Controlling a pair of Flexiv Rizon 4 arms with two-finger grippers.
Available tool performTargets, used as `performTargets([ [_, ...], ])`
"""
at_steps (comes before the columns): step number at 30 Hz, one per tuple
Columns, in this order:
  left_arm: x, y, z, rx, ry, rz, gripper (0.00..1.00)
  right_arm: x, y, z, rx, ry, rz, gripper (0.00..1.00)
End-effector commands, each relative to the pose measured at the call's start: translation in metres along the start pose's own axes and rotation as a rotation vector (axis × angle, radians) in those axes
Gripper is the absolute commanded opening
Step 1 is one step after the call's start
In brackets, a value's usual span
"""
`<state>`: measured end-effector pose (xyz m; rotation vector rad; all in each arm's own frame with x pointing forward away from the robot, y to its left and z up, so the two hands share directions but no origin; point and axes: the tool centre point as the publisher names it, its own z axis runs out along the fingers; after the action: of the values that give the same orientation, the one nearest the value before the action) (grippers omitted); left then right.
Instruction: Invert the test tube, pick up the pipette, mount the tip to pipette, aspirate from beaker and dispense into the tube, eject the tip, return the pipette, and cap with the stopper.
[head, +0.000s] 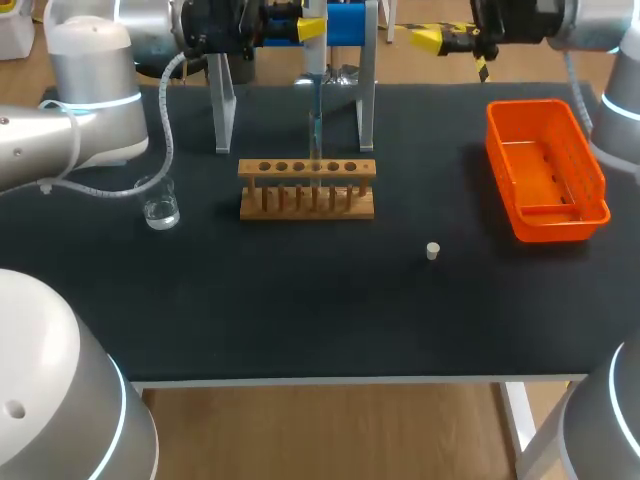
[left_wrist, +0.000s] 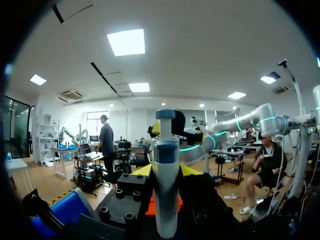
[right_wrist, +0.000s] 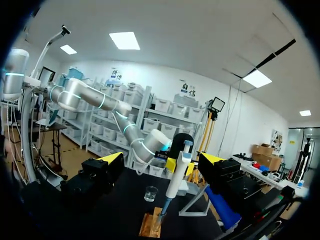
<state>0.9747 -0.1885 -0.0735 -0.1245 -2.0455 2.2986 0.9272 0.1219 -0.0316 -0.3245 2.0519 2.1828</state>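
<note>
While the pipette (right_wrist: 176, 182) stands upright over the rack (head: 306, 190) in the upper middle of the head view, it is held by the left hand (left_wrist: 166, 171). The yellow fingers are closed on its white body from two sides, below the blue band. Its thin tip is pointed down at a hole near the rack's middle. The tube is too faint to be picked out, so it cannot be told whether the tip is inside it. The right hand (right_wrist: 162, 158) is spread wide and holds nothing; in the head view it is seen at the upper right, well apart from the pipette.

The beaker (head: 160, 211) stands at the left of the counter (head: 300, 310), a little water in it. The stopper (head: 433, 251) lies alone right of centre, and the basket (head: 592, 170) is at the right.

The step in hand is judged to be dispensing, or the approach to it.

The pipette is judged light, stiff and smooth, and somewhat top-heavy. It is best held on the body, as it is, with the plunger left free. The mounted tip is thin and only pushed on, so a sideways knock on glass could bend or loosen it. The stopper is small and light, and may roll if nudged. It should be pinched across its sides.
</note>
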Motion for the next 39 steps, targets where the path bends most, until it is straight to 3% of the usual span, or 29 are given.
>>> performTargets([
  [1,-0.003,0.000,-0.001,0.001,0.007,0.000,0.00,-0.018,0.007,0.015,0.005,0.033,0.043,1.00],
  [10,-0.003,0.000,-0.001,0.001,0.007,0.000,0.00,-0.038,0.024,0.034,0.052,0.051,0.104,1.00],
  [11,-0.003,0.000,-0.001,0.001,0.007,0.000,0.00,-0.039,0.025,0.036,0.066,0.053,0.110,0.83],
  [12,-0.003,0.000,-0.001,0.001,0.007,0.000,0.00,-0.040,0.026,0.038,0.074,0.052,0.111,0.58],
  [15,-0.003,0.000,-0.001,0.001,0.007,0.000,0.00,-0.043,0.027,0.043,0.096,0.059,0.125,0.30],
  [16,-0.003,0.000,-0.001,0.001,0.007,0.000,0.00,-0.044,0.027,0.045,0.106,0.059,0.130,0.14],
  [18,-0.003,0.000,-0.001,0.001,0.007,0.000,0.00,-0.046,0.028,0.049,0.113,0.063,0.140,0.00],
  [39,-0.003,0.000,-0.001,0.001,0.007,0.000,0.00,-0.049,0.027,0.092,0.117,0.092,0.201,0.00],
])
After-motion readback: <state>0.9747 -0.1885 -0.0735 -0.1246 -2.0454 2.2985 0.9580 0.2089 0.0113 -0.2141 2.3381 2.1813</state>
